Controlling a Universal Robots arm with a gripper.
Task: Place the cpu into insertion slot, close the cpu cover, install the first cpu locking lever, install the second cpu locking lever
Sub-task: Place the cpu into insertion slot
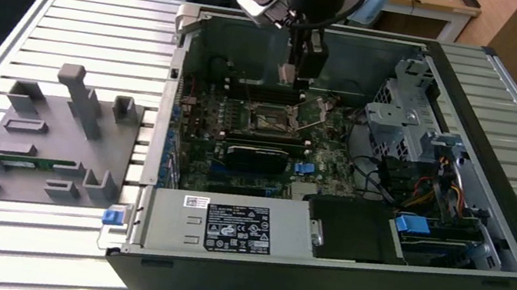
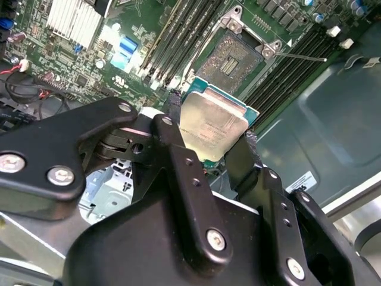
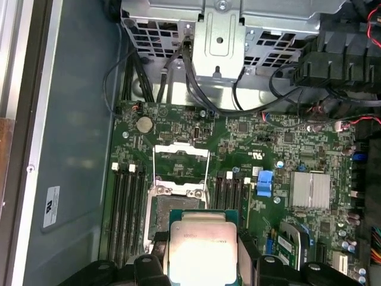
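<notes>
A slatted metal counter (image 1: 72, 6) carried a grey fixture tray (image 1: 28, 155) toward its edge at the exterior view's left. An open computer case (image 1: 319, 287) lay across the middle and the exterior view's right, its green motherboard (image 1: 196, 158) facing up.

Over the far part of that board, the arm's gripper (image 1: 301, 75) hung inside the case, clamped on the cpu (image 2: 213, 125). Two black fingers (image 2: 178, 155) pinched the chip by opposite edges. In both wrist views the cpu showed as a flat square with a dull grey metal top, rounded at the corners and bordered by a thin green rim. That metal face was turned toward the cameras. Being square, it showed no long axis, and its edges ran roughly in line with those of the socket beyond it.

The cpu was held in the air, clear of the board and near the insertion slot (image 2: 229, 59), a dark square socket framed in silver between banks of long black slots. The slot held no chip. In the first wrist view the cpu cover (image 3: 180, 189) stood swung open beside the slot, with bare board visible through its square window. A thin wire lever (image 2: 300, 58) stuck out free from one corner of the socket frame.
</notes>
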